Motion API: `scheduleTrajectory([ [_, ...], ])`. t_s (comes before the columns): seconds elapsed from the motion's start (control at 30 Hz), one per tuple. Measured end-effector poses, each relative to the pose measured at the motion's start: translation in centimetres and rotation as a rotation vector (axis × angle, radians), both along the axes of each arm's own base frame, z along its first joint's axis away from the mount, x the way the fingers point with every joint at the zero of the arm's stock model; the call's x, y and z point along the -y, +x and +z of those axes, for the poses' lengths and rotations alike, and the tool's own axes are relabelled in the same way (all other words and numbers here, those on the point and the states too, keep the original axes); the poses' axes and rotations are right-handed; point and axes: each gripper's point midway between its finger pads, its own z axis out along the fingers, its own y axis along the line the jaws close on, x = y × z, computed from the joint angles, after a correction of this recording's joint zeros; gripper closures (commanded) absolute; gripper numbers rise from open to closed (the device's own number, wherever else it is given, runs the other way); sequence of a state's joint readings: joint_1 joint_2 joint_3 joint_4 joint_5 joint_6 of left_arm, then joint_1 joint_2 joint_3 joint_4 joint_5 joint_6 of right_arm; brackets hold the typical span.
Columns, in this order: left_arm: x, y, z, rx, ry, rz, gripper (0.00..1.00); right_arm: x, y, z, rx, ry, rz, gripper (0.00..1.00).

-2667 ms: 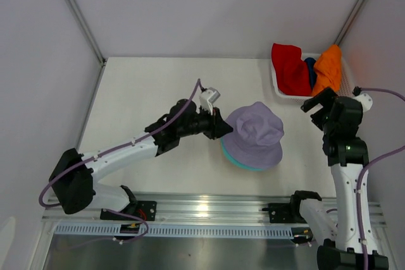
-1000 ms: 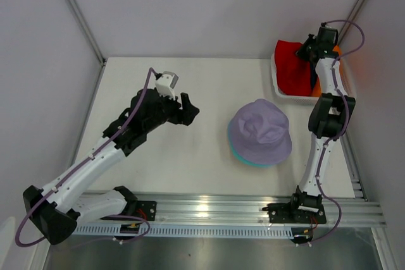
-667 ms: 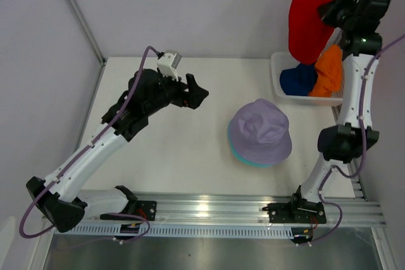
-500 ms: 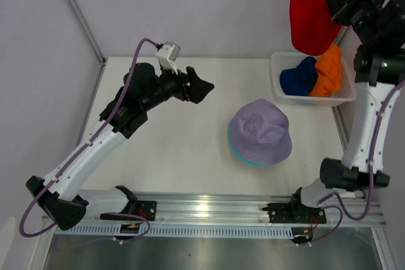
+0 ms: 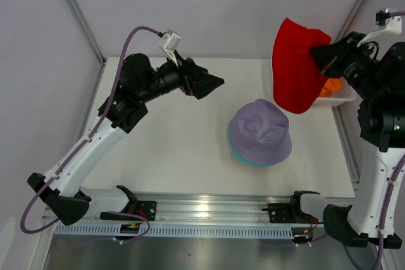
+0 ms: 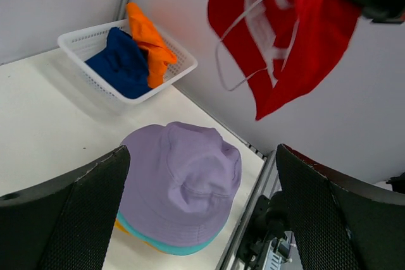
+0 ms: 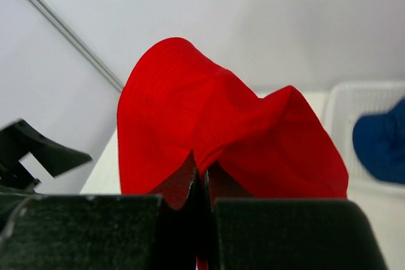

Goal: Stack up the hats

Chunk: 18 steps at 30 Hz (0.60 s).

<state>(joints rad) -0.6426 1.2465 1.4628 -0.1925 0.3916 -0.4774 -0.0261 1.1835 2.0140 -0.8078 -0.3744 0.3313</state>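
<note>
Red cloth is clamped in the shut right gripper (image 5: 319, 55): one red hat (image 5: 294, 67) is held in the air over the far right corner of the table (image 5: 164, 150). One lavender hat (image 5: 259, 132) is stacked on one teal hat (image 6: 166, 243) right of the table's middle. One orange hat (image 6: 147, 36) and one dark blue hat (image 6: 120, 64) are seen in the one white basket (image 6: 82, 41) at that corner. The left gripper (image 5: 212, 82) is held spread apart and empty.

A stack of hats (image 5: 259, 134) lies on the table (image 5: 171, 150), right of its centre. The basket (image 6: 76, 41) sits at the far right corner with two hats (image 6: 123, 64) side by side in it. A hanging hat (image 5: 294, 67), pinched in the right gripper (image 5: 319, 58), is in the air over the far right of the table, beyond the stack.
</note>
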Motion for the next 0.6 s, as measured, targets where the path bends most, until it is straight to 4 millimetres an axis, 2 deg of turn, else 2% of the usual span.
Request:
scheduleTrajectory([
  [0.17,1.3,-1.4,0.8,0.015,-0.026,-0.061,0.01,-0.7,-0.2,-6.2,-0.185,0.013,0.021,1.00],
  [0.33,5.6,-2.3,1.1,0.018,-0.034,-0.143,0.00,-2.7,-0.5,-11.6,-0.337,0.055,0.083,1.00],
  [0.4,7.5,-1.8,0.4,-0.001,-0.020,-0.150,0.00,-3.2,-0.6,-12.3,-0.362,0.065,0.099,1.00],
  [0.5,10.1,-0.2,-1.1,-0.050,0.005,-0.135,0.02,-3.6,-0.9,-12.2,-0.360,0.070,0.114,1.00],
  [0.6,11.6,1.3,-3.6,-0.129,0.038,-0.099,0.06,-3.7,-1.5,-11.6,-0.337,0.070,0.120,1.00],
])
